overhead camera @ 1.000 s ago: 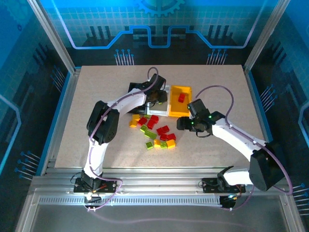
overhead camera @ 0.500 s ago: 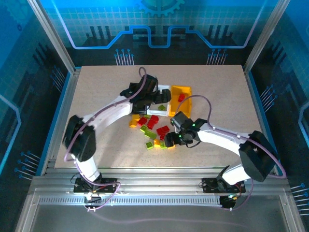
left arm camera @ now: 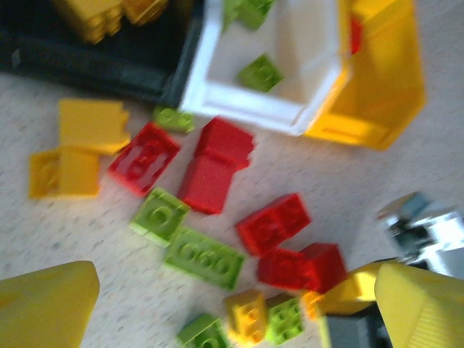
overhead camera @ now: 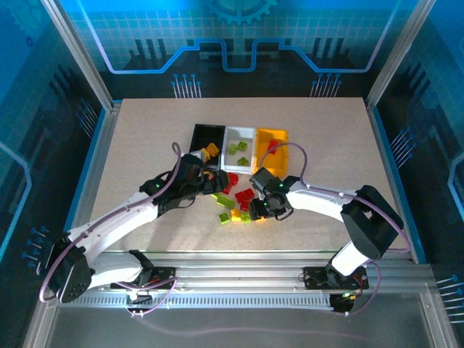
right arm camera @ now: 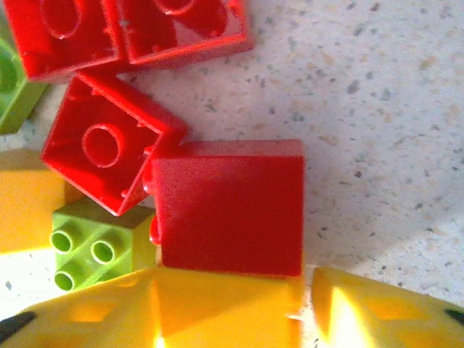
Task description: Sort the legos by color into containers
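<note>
Worktop [overhead camera: 145, 130]: black bin [overhead camera: 205, 135], white bin [overhead camera: 233, 162] and yellow bin [overhead camera: 271, 135] sit in a touching row, mid-width, toward the far edge. Left pincer [overhead camera: 209, 181] released, over the left of the loose legos [overhead camera: 233, 203]. Right pincer [overhead camera: 255, 206] closing, empty, tips at a red brick [right arm camera: 228, 206]. Loose legos just nearward of the bins. Yellow bricks [overhead camera: 211, 150] in black, green bricks [overhead camera: 243, 148] in white.

Dense legos [left arm camera: 214, 163] just before containers [left arm camera: 250, 110]
</note>
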You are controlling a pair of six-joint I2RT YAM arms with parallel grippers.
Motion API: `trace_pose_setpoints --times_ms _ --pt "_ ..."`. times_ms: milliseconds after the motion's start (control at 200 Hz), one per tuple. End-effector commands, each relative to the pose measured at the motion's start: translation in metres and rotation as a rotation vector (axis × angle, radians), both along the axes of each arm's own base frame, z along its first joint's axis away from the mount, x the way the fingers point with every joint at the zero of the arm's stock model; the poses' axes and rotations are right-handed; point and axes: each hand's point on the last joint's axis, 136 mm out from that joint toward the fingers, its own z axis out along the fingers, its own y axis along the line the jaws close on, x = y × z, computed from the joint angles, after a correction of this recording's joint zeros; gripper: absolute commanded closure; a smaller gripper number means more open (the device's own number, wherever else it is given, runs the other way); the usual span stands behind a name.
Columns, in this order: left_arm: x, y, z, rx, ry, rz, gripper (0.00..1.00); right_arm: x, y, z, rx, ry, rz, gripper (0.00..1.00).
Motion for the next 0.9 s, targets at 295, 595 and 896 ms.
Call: trace_pose_setpoints --times_ms 295,595,896 --pt "-0.036 0.048 -0.059 0.035 0.088 0.15 0.01 0.023 0.004 0.071 0.058 -0.14 0.017 0.67" --pt "-0.06 0.068 -0.079 0.057 0.142 0.174 0.01 0.13 0.092 0.138 0.198 -0.293 0.06 0.66" --pt "-0.066 0.065 -0.081 0.05 0.17 0.133 0.01 0.224 0.161 0.132 0.254 -0.335 0.045 0.64"
